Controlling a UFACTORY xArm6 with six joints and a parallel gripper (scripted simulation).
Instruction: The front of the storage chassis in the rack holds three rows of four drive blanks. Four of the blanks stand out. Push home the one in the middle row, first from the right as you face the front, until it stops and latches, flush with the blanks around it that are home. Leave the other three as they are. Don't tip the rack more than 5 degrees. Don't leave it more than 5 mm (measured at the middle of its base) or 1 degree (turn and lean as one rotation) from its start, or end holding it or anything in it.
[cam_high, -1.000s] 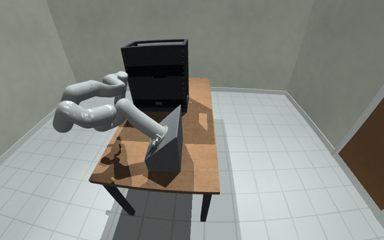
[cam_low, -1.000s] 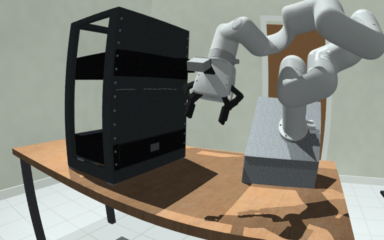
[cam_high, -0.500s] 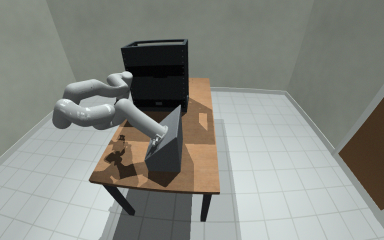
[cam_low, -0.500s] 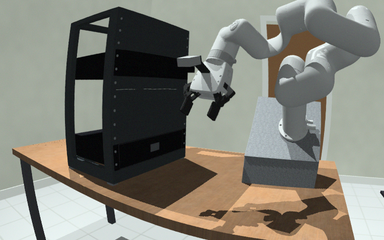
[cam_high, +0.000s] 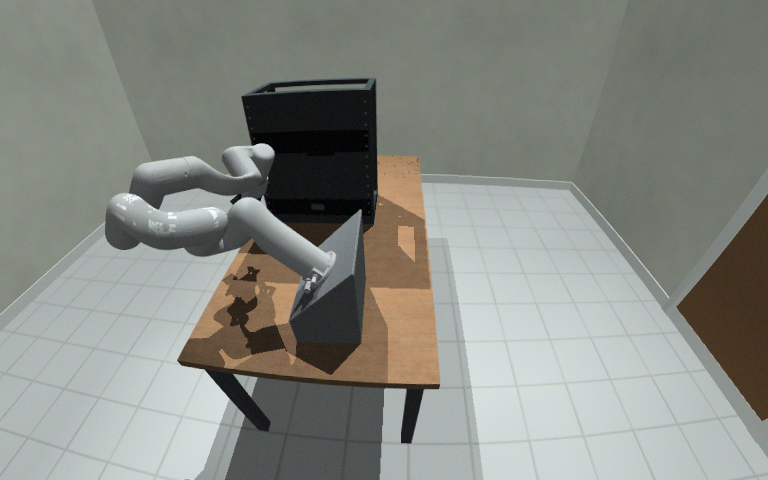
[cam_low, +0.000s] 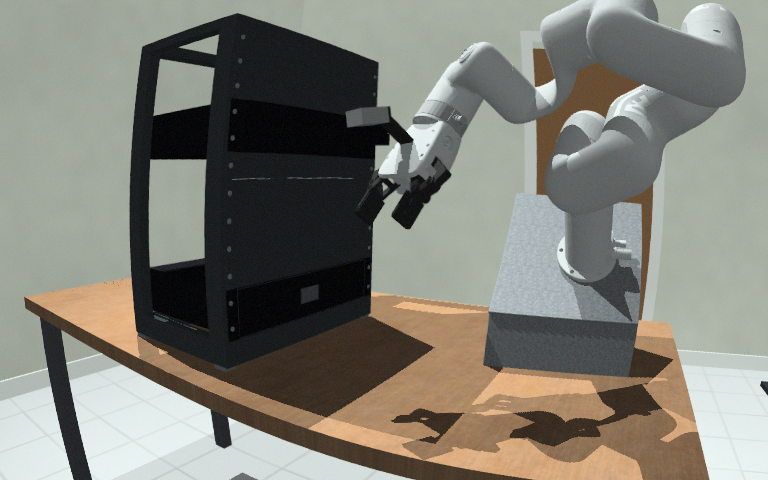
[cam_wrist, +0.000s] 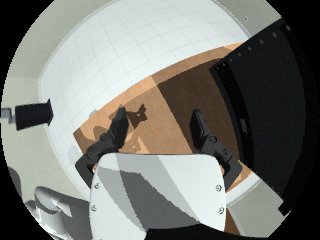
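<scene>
The arm (cam_low: 634, 84) folds up and over from its foot, wrist tilted downward; the gripper (cam_low: 387, 206) hangs wide open, seemingly empty.

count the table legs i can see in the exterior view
2. One table leg stands under the near left corner; a second shows further right beneath the table. Any others are hidden behind the tabletop or out of frame.
</scene>
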